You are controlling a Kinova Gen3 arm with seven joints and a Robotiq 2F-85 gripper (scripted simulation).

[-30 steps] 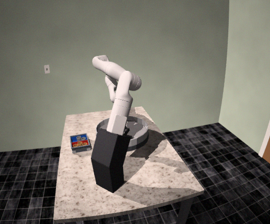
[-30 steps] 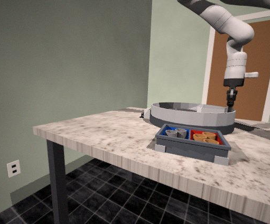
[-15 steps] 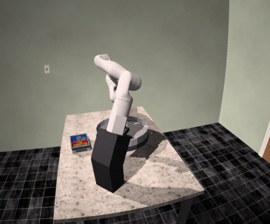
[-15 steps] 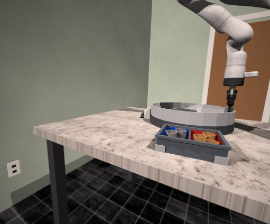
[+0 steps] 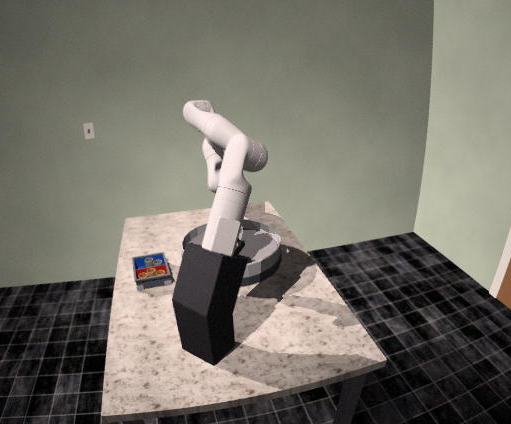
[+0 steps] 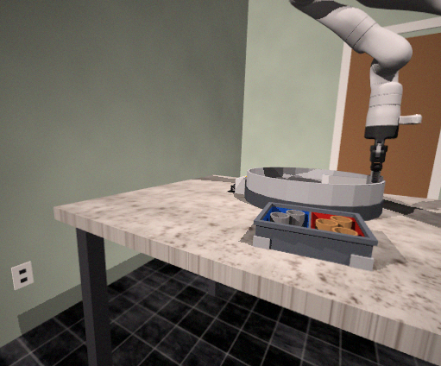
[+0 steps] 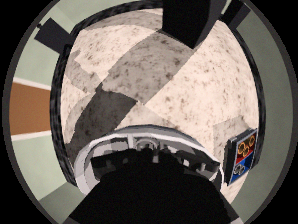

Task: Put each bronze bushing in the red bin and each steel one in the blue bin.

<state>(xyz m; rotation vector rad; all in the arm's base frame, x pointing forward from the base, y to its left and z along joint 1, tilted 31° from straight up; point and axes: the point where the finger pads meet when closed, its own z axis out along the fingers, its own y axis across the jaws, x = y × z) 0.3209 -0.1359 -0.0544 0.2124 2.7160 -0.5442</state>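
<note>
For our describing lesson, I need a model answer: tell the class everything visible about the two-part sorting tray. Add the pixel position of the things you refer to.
The sorting tray [image 5: 153, 285] [image 6: 313, 248] [image 7: 230, 162] is a shallow rectangular box with dark grey walls and light grey blocks at two visible lower corners. Its inside is split into a blue section and a red one. Two grey bushings stand in the blue section, three orange-brown ones in the red. It sits level on the speckled table, beside the round turntable but apart from it. Its material cannot be told.
</note>
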